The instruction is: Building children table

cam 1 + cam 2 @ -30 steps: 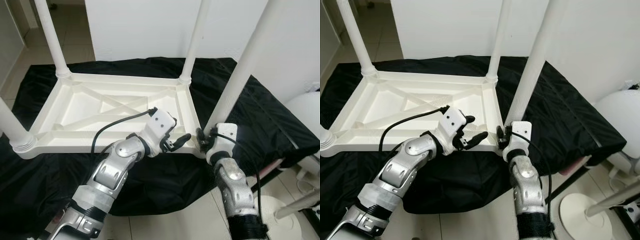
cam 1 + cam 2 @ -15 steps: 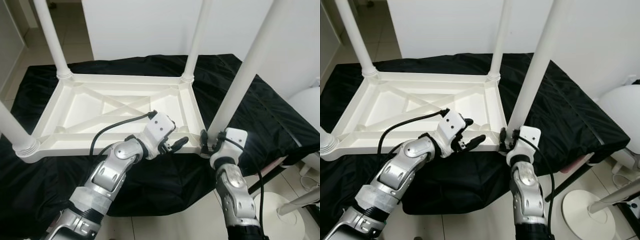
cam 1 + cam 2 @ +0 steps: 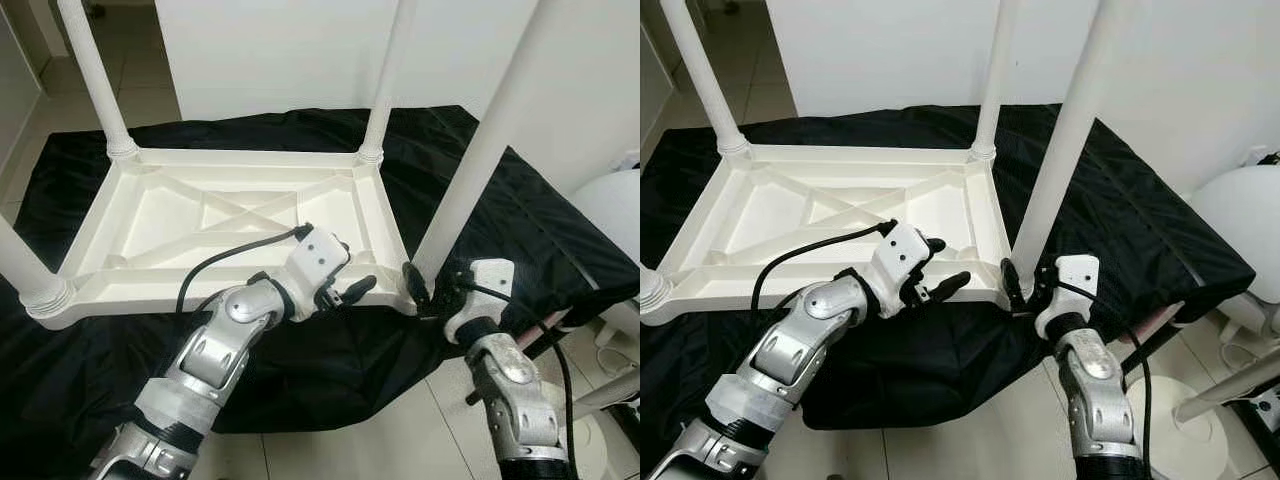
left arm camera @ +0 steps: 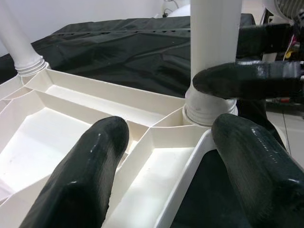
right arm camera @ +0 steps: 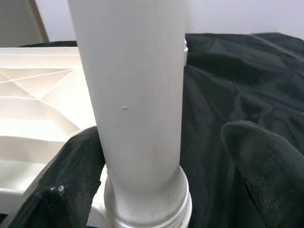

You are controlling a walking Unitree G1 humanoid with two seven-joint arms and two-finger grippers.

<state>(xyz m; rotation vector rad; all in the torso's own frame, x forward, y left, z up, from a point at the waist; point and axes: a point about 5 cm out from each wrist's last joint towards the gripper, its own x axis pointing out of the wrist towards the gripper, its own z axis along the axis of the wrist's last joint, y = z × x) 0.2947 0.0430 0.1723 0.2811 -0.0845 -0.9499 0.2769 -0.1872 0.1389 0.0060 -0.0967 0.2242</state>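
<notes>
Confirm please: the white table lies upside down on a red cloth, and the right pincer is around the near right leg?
Not quite: the cloth is black, not red, as the left eye view shows. The rest holds: the white table lies upside down on it, and the right pincer is around the near right leg.

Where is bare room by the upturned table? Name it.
Free: black cloth right of the table, and its strip behind the far legs. Crowded: the near right corner, where the left claw straddles the rim and the right claw brackets the leg.
</notes>
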